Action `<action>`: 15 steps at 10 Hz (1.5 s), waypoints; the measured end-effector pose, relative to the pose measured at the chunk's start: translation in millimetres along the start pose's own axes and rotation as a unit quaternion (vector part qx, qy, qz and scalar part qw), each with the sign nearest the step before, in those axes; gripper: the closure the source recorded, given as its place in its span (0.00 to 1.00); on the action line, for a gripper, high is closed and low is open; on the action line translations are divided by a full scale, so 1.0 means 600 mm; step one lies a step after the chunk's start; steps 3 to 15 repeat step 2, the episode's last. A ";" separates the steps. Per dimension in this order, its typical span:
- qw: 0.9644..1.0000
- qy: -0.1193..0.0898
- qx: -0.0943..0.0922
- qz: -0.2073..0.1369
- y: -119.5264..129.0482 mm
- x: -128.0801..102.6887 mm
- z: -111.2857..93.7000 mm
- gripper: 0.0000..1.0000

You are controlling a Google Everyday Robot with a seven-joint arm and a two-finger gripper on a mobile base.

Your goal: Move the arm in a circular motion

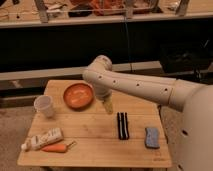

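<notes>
My white arm (140, 85) reaches in from the right and bends at an elbow (100, 67) over the wooden table (95, 145). My gripper (108, 106) hangs down from the wrist, just right of the orange bowl (78, 95) and above the table's middle. It holds nothing that I can see.
A white cup (44, 105) stands at the left. A white tube (42, 139) and a carrot (57, 147) lie at the front left. A black object (122, 125) lies in the middle and a blue sponge (152, 137) at the right. A dark shelf stands behind the table.
</notes>
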 end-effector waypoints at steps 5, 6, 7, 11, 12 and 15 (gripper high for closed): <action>1.000 0.002 0.002 0.007 -0.009 0.021 0.001 0.20; 1.000 0.002 0.002 0.007 -0.009 0.021 0.001 0.20; 1.000 0.002 0.002 0.007 -0.009 0.021 0.001 0.20; 1.000 0.002 0.002 0.007 -0.009 0.021 0.001 0.20; 1.000 0.002 0.002 0.007 -0.009 0.021 0.001 0.20; 1.000 0.002 0.002 0.007 -0.009 0.021 0.001 0.20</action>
